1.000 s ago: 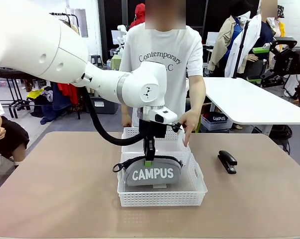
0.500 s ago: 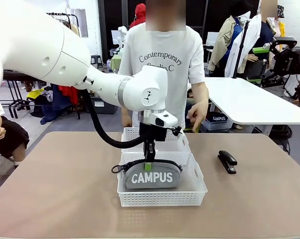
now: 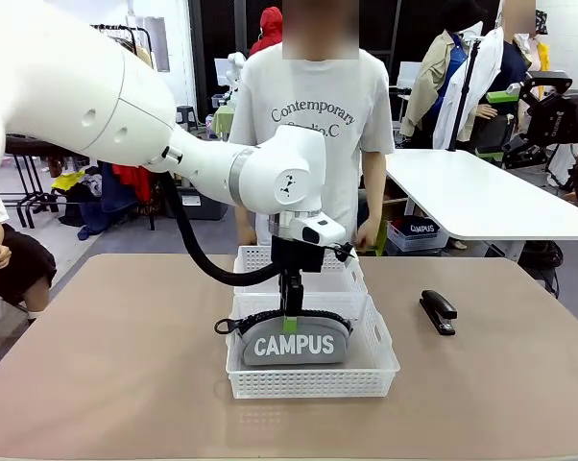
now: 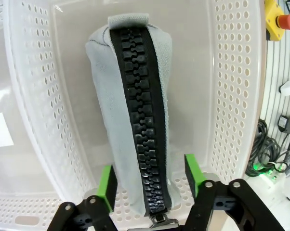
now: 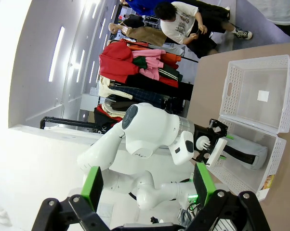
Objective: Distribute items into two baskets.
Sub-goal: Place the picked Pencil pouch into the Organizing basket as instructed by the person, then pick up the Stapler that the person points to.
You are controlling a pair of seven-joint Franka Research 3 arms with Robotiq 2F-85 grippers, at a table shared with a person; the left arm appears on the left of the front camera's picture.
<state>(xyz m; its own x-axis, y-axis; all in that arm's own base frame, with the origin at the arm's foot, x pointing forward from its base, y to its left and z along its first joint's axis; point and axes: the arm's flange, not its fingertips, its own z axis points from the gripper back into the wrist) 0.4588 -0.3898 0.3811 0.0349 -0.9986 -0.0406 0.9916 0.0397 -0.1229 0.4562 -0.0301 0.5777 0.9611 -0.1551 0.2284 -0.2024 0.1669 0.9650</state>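
The grey "CAMPUS" pouch [image 3: 294, 344] lies in the near white basket [image 3: 313, 386]. From the left wrist view the pouch [image 4: 135, 120] shows its black zipper on top. My left gripper [image 3: 290, 325] hangs straight over it, open, with its green pads [image 4: 108, 185] standing on either side of the pouch's end and a gap on one side. The far basket [image 3: 253, 257] sits right behind the near one. The black stapler [image 3: 438, 310] lies on the table to the right. My right gripper [image 5: 147, 185] is open and holds nothing, high above the table.
A person stands at the far edge, one hand [image 3: 366, 235] hanging just behind the far basket. The right wrist view looks down on both baskets [image 5: 253, 94] and the left arm [image 5: 154, 130]. A white table [image 3: 481, 197] stands at the back right.
My left gripper's jaws have parted and let go of the pouch, which has settled into the near basket. The person's hand has drawn back from the far basket.
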